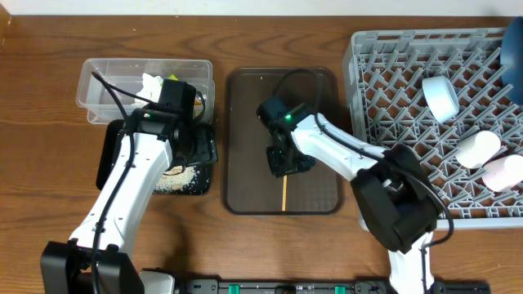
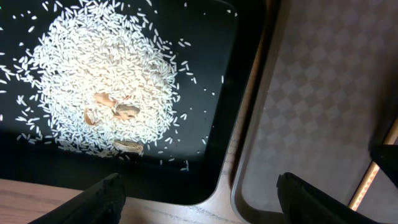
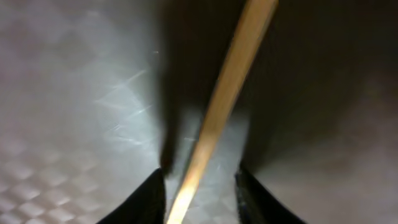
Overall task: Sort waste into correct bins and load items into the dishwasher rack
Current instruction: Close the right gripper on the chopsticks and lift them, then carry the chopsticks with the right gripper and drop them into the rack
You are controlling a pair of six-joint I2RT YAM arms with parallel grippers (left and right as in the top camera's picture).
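Note:
Loose white rice [image 2: 106,74] with a few brown scraps lies in the black tray [image 2: 211,124], also seen from overhead [image 1: 200,186]. My left gripper [image 2: 205,202] is open and empty above that tray's corner, by the brown serving tray's edge. My right gripper [image 3: 202,199] is open, low on the serving tray, with its fingers either side of a wooden chopstick [image 3: 224,99]. The chopstick's end shows overhead [image 1: 284,196] below the gripper [image 1: 286,162]. The grey dishwasher rack [image 1: 392,82] holds the light blue bowl [image 1: 441,96], pale cup [image 1: 478,149], pink cup [image 1: 502,173] and dark blue plate [image 1: 515,49].
The clear tub [image 1: 102,86] at the back left holds white tissue [image 1: 153,82] and a yellow-green wrapper [image 1: 173,79]. The brown serving tray [image 1: 245,122] lies between the black tray and the rack. My left arm covers much of the black tray.

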